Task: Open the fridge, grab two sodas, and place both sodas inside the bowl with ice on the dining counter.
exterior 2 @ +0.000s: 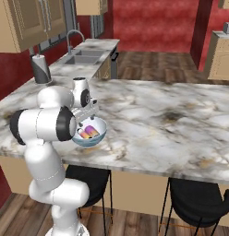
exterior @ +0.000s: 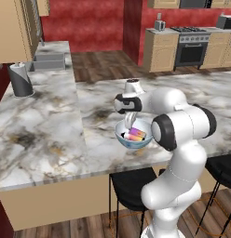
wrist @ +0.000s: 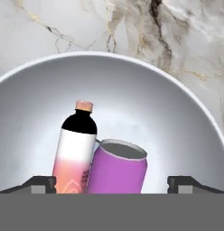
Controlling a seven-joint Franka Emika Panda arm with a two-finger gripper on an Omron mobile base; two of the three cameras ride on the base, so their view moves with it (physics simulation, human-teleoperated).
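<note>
The pale bowl (exterior: pixel 119 135) (exterior 2: pixel 101 130) (wrist: pixel 177 122) sits near the front edge of the marbled dining counter (exterior: pixel 52 135) (exterior 2: pixel 158 124). Two sodas lie side by side inside it: a slim bottle (wrist: pixel 75 149) with a dark shoulder and pink body, and a purple can (wrist: pixel 117 169). They appear as a pink-yellow patch (exterior: pixel 136 135) (exterior 2: pixel 88 132) in the base views. My gripper (exterior: pixel 131 121) (exterior 2: pixel 88 115) (wrist: pixel 113 184) hangs just above the bowl, pointing down. It is open, and its fingertips (wrist: pixel 41 183) stand wide apart, clear of the can. The fridge is out of view.
A dark paper-towel holder (exterior: pixel 20 80) (exterior 2: pixel 41 69) stands at the counter's far left, beside a sink (exterior: pixel 48 60) (exterior 2: pixel 81 57). Black bar stools (exterior: pixel 131 186) (exterior 2: pixel 199 203) sit under the counter's front edge. A stove (exterior: pixel 191 44) is across the room.
</note>
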